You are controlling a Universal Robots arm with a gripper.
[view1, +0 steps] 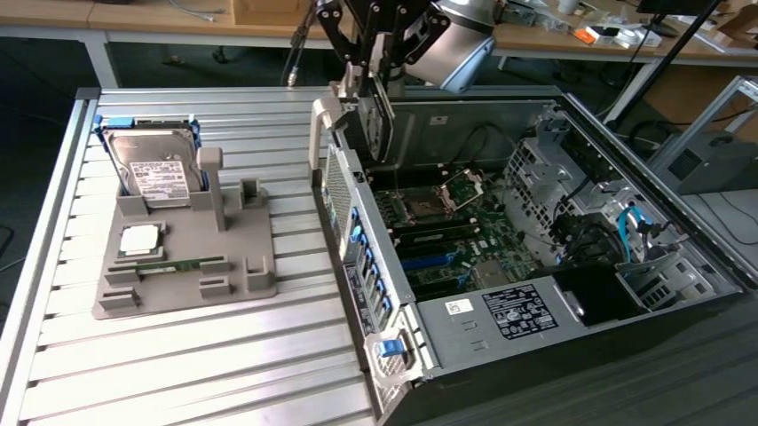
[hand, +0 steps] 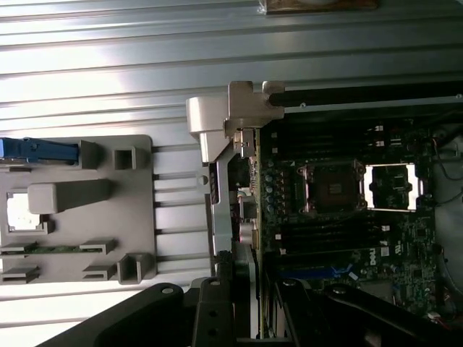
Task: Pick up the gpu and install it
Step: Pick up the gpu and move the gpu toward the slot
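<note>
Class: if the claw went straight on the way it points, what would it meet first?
The claw points down, gripping the thin tan-brown gpu card; the card would likely reach the rim of the case's rear wall first, though depth is unclear.

My pincer [view1: 376, 71] grips the gpu [view1: 376, 120] on edge, just above the rear wall [view1: 340, 186] of the open computer case [view1: 474, 120]. Straight below the card, the wall's rim and its slot brackets crowd close. Inward from me the motherboard [view1: 456, 240] lies uncovered with open air over it. The drive cage [view1: 556, 169] and cables [view1: 634, 222] stand well beyond. Outward, bare bench [view1: 213, 364] lies between the case and the grey holder [view1: 177, 284].
</note>
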